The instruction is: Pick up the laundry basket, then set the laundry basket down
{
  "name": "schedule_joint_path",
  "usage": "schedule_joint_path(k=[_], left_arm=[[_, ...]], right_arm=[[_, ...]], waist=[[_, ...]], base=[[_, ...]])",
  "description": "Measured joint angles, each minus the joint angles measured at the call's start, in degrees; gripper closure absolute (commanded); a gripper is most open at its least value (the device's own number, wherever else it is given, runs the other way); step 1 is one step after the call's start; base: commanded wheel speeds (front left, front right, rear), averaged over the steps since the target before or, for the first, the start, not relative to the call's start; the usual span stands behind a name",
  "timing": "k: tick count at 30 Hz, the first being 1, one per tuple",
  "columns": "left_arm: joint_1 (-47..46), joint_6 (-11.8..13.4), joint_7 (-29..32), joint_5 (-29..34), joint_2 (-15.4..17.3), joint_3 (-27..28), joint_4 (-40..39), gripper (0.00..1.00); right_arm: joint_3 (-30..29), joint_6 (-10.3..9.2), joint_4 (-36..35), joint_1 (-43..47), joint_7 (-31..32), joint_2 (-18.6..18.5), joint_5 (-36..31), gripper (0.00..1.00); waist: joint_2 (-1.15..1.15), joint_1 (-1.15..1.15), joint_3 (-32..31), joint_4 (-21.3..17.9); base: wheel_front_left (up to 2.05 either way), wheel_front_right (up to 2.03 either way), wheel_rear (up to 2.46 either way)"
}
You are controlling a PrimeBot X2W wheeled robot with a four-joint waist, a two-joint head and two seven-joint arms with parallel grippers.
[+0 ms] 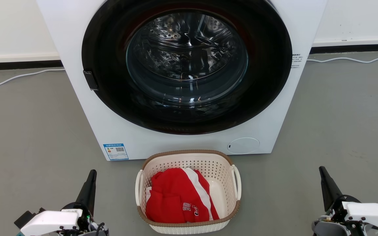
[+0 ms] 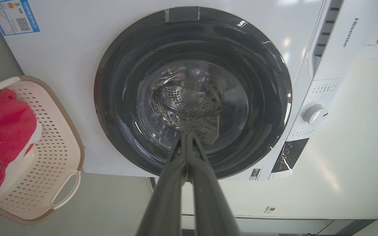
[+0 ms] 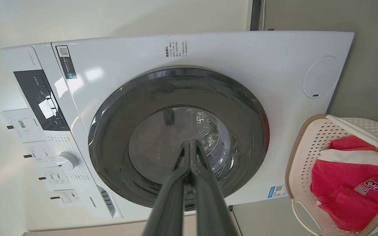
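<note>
The laundry basket point(image 1: 221, 172) is cream-white and perforated with a brown rim. It stands on the grey floor just in front of the washing machine, with red and white clothing point(image 1: 176, 196) inside. It also appears at the edge of the left wrist view as the basket point(image 2: 52, 154) and of the right wrist view as the basket point(image 3: 302, 157). My left gripper point(image 1: 93, 172) is shut and empty, on the basket's left and well apart from it. Equally far off on the other side, my right gripper point(image 1: 321, 168) is shut and empty. Both grippers point(image 2: 187, 135) point(image 3: 190, 142) point at the machine's door.
The white washing machine point(image 1: 274, 108) with its closed dark round door point(image 1: 185, 65) stands directly behind the basket. White cables point(image 1: 18, 77) run along the floor by the wall. Grey floor point(image 1: 31, 131) lies open on both sides.
</note>
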Motion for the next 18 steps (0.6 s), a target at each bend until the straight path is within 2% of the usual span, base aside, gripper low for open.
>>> schedule_joint_path(k=[18], left_arm=[[0.00,0.00,0.00,0.00,0.00,0.00,0.00,1.00]], right_arm=[[0.00,0.00,0.00,0.00,0.00,0.00,0.00,1.00]], waist=[[0.00,0.00,0.00,0.00]], base=[[0.00,0.00,0.00]])
